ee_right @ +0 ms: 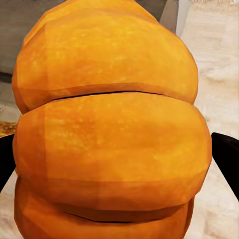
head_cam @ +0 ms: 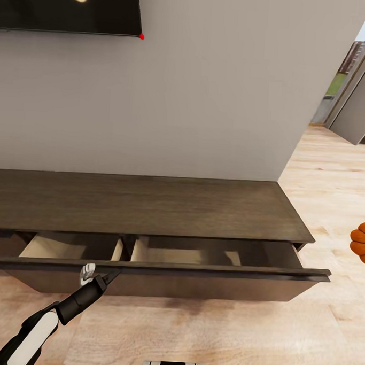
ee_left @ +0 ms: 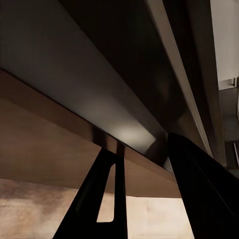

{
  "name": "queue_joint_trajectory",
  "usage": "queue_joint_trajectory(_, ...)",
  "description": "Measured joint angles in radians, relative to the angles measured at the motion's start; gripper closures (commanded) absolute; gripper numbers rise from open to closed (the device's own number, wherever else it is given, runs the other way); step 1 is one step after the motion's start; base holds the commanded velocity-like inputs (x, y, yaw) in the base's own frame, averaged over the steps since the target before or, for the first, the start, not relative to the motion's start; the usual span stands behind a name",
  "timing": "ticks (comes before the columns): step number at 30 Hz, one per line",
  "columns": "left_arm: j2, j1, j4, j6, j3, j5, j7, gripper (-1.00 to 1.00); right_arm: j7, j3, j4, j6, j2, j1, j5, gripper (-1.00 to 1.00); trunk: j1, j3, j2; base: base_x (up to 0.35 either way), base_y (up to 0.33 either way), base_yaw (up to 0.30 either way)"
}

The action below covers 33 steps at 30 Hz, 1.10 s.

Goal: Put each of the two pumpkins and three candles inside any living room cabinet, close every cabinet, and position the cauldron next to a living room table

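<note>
Cabinet (head_cam: pixel 149 207) drawer open mid-frame; right fingers (ee_right: pixel 219 164) holding pumpkin (ee_right: pixel 109 134), left gripper (head_cam: pixel 94 277) grip unclear at drawer front: lower pumpkin w/ rim clearance.

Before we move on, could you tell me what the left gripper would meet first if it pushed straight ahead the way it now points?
Most likely the cabinet: the left gripper sits right at its open drawer front, though depth is uncertain.

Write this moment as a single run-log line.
cabinet: drawer open, inside looks empty | left gripper: at drawer front | right gripper: shut on pumpkin | pumpkin not yet in cabinet
</note>
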Motion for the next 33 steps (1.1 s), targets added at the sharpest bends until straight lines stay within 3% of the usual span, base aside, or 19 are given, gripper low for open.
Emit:
queue_joint_trajectory(8, 0.0, 0.0, 0.0, 0.0, 0.0, 0.0, 0.0, 1.0, -0.001, -0.005, 0.003, 0.0, 0.001, 0.0, -0.004, 1.0, 0.0, 0.0, 0.0, 0.0, 0.0, 0.0)
queue_joint_trajectory(33, 0.0, 0.0, 0.0, 0.001, 0.0, 0.002, 0.002, 1.0, -0.001, -0.004, 0.004, -0.001, 0.003, 0.0, -0.002, 1.0, 0.0, 0.0, 0.0, -0.166, 0.0, 0.0)
